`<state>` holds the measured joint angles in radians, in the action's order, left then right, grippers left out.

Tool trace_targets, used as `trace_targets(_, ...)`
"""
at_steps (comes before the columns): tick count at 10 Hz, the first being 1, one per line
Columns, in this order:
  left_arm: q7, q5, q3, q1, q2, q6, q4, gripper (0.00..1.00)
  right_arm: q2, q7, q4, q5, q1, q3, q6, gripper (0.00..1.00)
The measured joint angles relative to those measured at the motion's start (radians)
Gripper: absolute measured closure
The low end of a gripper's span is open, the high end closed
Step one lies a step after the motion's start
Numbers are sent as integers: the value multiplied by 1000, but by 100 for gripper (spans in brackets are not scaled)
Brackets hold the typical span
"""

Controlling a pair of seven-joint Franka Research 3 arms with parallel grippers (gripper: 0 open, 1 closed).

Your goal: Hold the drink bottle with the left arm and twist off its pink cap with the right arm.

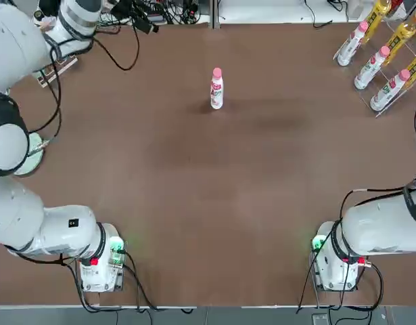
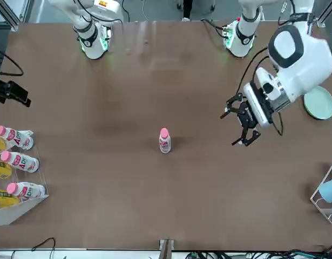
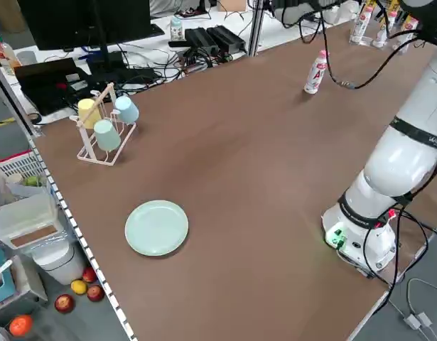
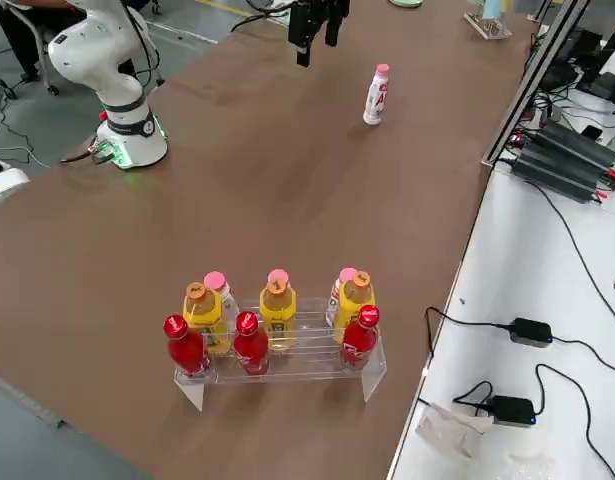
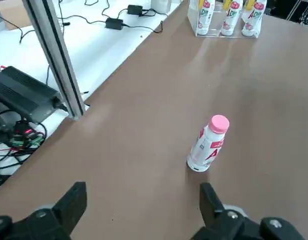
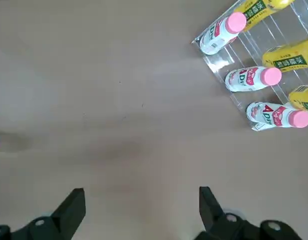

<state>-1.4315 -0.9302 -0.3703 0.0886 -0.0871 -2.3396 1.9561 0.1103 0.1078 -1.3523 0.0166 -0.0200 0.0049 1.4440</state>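
The drink bottle [image 1: 216,91] stands upright on the brown table, toward its far middle, with the pink cap [image 1: 216,72] on its neck. It also shows in the front view [image 2: 164,142] and in the left wrist view [image 5: 205,147]. My left gripper [image 2: 233,128] hangs open above the table on the bottle's left, well apart from it, with nothing between its fingers [image 5: 76,200]. My right gripper [image 6: 138,215] is open and empty, high over the table's right side near the clear rack; only a sliver of the drink bottle is in its view.
A clear rack [image 1: 380,57] of white pink-capped and yellow bottles sits at the far right corner. A pale green plate [image 3: 157,227] lies at the left, a wire stand with cups [image 3: 104,126] beyond it. Both arm bases sit at the near edge.
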Motion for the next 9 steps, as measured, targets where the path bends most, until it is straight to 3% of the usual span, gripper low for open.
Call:
trace_targets(3,-169,-101,-56,-2,-135,-103,4,1,4,-36,-2,0,-2,-5,-2,0)
trace_targets(9,-300,-167,-239,-13,-338,-350,-31,1,48,-43,-7,0,-7,-11,-6,0)
